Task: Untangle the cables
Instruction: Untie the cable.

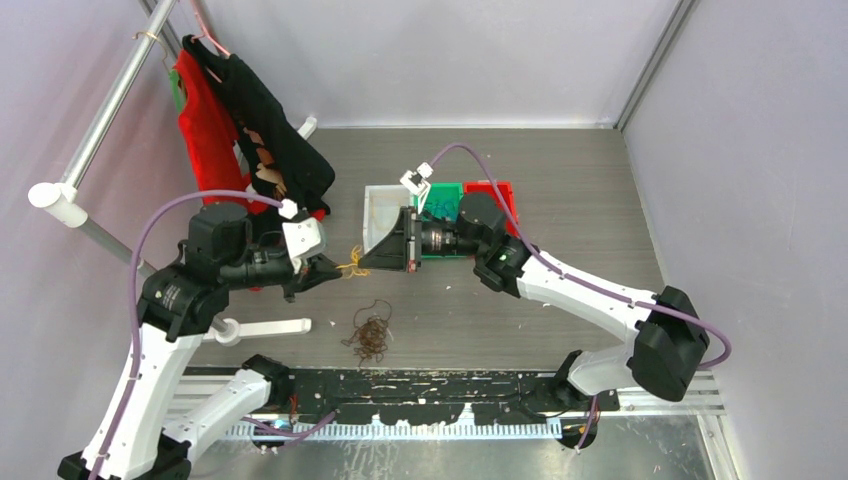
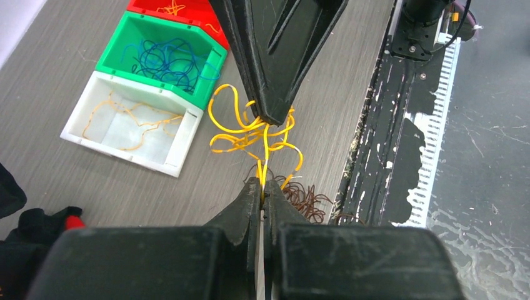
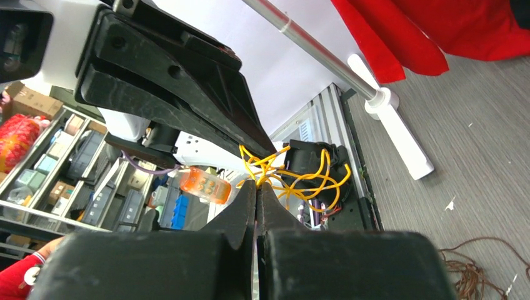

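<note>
A small bunch of yellow cables [image 1: 352, 264] hangs in the air between my two grippers. It also shows in the left wrist view [image 2: 250, 128] and in the right wrist view [image 3: 294, 172]. My left gripper [image 2: 262, 182] is shut on its strands. My right gripper [image 3: 256, 185] is shut on the same bunch from the other side, its tip [image 2: 274, 115] facing the left one. A tangle of dark brown cables [image 1: 371, 335] lies on the table below; it also shows in the left wrist view [image 2: 306, 199] and in the right wrist view [image 3: 475, 275].
Three bins stand behind the grippers: a white bin [image 2: 181, 140] with yellow strands, a green bin [image 2: 119, 47] with blue strands, a red bin [image 2: 150, 5]. A rack with red and black clothes [image 1: 250, 130] stands at the left. The black rail [image 1: 450, 385] runs along the near edge.
</note>
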